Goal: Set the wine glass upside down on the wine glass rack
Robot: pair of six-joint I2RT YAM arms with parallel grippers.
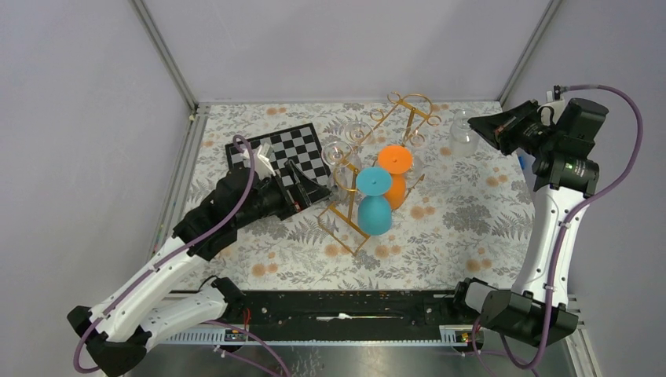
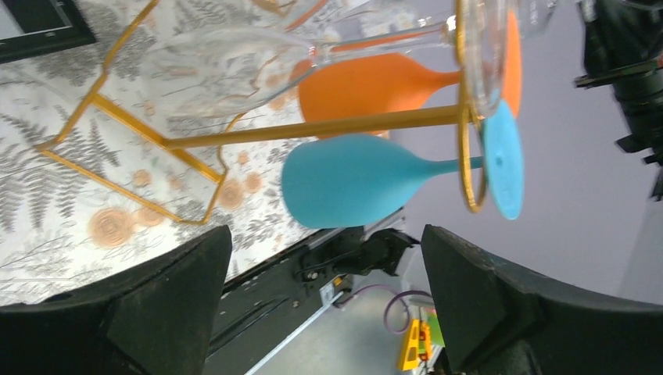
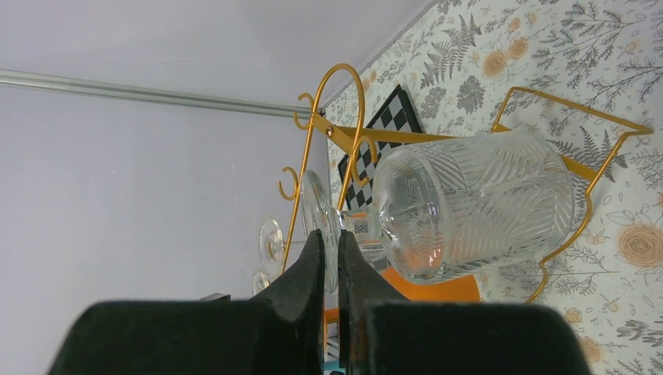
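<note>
floral table [image 1: 471,224], chessboard [image 1: 302,149], gold rack [image 2: 313,126], clear wine glass

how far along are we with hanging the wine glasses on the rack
Done: the teal glass, the orange glass and a clear wine glass hang upside down on the wine glass rack. In hand: the patterned wine glass, upside down. The left gripper is open, just short of the clear one, and the right gripper is shut on the foot of the patterned one. Left: possibly the patterned glass held in the air right of the rack.
</note>
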